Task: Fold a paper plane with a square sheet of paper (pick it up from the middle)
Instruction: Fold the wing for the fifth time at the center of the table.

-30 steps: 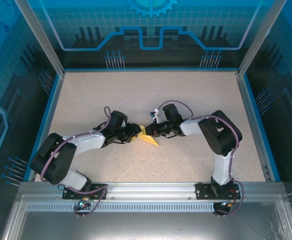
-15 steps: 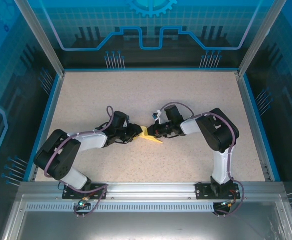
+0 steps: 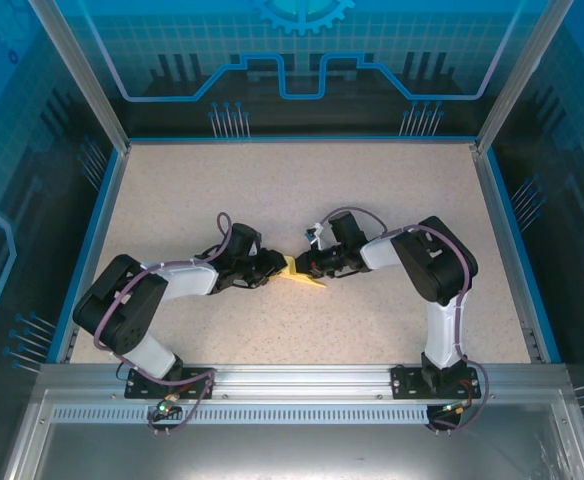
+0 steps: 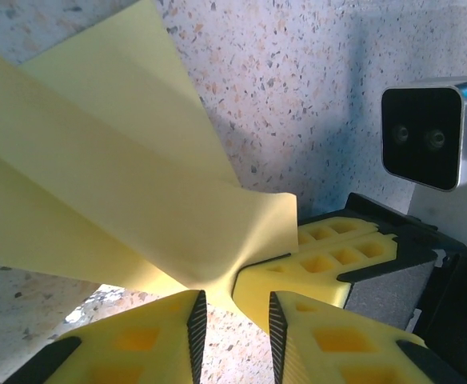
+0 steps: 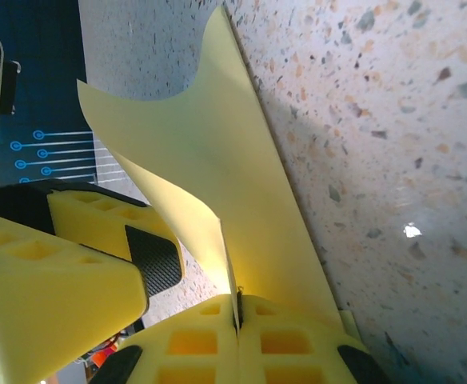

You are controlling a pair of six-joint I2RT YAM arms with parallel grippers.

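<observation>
One folded yellow paper (image 3: pixel 302 277) sits at the middle of the worktop (image 3: pixel 272 190), between two arms that each carry one pair of fingers. The right fingers (image 5: pixel 193 348) are pressed together on the paper's edge, and a flap curves up from the surface. The left fingers (image 4: pixel 137 344) stand a narrow gap apart, with their tips just at the paper's crease and nothing clamped. Bare worktop lies all round, and its blue-rimmed edges are well apart from the paper.

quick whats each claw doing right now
left claw: open, jaws apart at the paper fold
right claw: shut on the paper
</observation>
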